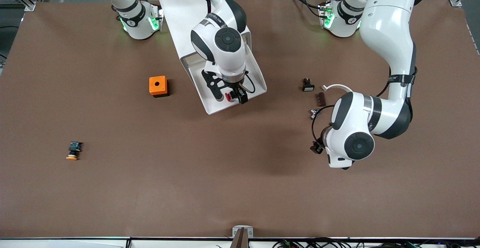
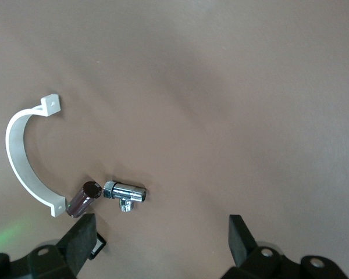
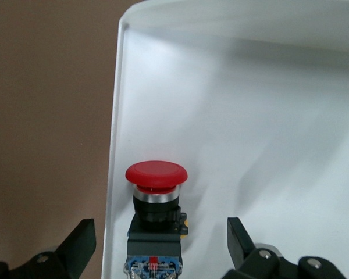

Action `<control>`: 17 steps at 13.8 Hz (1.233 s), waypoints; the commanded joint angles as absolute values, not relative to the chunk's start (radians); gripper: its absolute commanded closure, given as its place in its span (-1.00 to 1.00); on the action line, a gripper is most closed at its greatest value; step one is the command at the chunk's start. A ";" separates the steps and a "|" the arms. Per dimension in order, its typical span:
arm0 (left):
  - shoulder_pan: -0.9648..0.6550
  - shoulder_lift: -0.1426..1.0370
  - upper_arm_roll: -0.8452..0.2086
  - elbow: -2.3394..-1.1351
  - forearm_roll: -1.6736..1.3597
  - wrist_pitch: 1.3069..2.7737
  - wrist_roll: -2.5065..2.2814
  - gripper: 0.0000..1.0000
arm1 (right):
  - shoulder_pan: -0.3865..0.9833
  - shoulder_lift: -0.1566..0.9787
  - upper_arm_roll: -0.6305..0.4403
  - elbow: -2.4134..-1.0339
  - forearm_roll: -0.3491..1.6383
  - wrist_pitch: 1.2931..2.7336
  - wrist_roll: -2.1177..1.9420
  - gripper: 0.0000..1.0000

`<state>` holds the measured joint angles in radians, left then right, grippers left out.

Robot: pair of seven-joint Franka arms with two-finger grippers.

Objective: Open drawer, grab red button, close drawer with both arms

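Note:
The drawer (image 1: 258, 76) stands pulled out of the white cabinet (image 1: 183, 12); its white floor fills the right wrist view (image 3: 250, 116). The red-capped button (image 1: 227, 96) lies in it near the front lip, close to one side wall (image 3: 156, 174). My right gripper (image 1: 228, 93) is down in the drawer, open, one finger on each side of the button's black body (image 3: 160, 244), not touching it. My left gripper (image 2: 161, 241) is open and empty over bare table toward the left arm's end; in the front view its own hand hides it.
An orange box with a hole (image 1: 158, 86) sits beside the drawer. An orange-capped button (image 1: 73, 151) lies toward the right arm's end. Near my left gripper lie a black switch (image 1: 308, 86), a brown piece (image 1: 321, 99), a white curved clamp (image 2: 23, 163) and a chrome fitting (image 2: 125, 193).

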<state>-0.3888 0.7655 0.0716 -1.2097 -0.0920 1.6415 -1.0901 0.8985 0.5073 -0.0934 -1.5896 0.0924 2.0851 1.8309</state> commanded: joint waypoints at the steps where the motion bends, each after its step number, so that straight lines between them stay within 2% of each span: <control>1: -0.403 0.721 0.074 -1.224 -0.071 1.661 -1.048 -0.99 | 0.911 0.525 -0.106 -1.562 0.080 2.080 1.853 -0.90; 3: -0.416 0.716 0.075 -1.227 -0.071 1.672 -1.014 -0.99 | 0.911 0.525 -0.106 -1.560 0.078 2.080 1.853 -0.77; 4: -0.423 0.706 0.077 -1.230 -0.068 1.675 -0.985 -0.97 | 0.914 0.523 -0.106 -1.560 0.080 2.080 1.852 -0.63; 7: -0.425 0.661 0.052 -1.233 -0.022 1.690 -0.910 -0.97 | 0.917 0.523 -0.106 -1.560 0.081 2.080 1.844 -0.04; 9: -0.419 0.632 0.048 -1.255 -0.021 1.695 -0.844 -0.97 | 0.919 0.525 -0.106 -1.560 0.084 2.088 1.848 0.25; 11: -0.419 0.611 0.048 -1.269 -0.021 1.695 -0.830 -0.98 | 0.931 0.523 -0.106 -1.557 0.084 2.100 1.851 0.92; 12: -0.419 0.606 0.048 -1.269 -0.023 1.695 -0.824 -0.98 | 0.931 0.523 -0.106 -1.557 0.087 2.099 1.848 1.00; 17: -0.411 0.595 0.048 -1.270 -0.023 1.695 -0.755 -0.98 | 0.842 0.494 -0.109 -1.474 0.089 1.987 1.682 1.00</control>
<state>-0.4167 0.6303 0.0542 -1.2328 -0.0454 1.6794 -0.7856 0.8985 0.5086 -0.1126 -1.5209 0.0922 2.0561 1.7883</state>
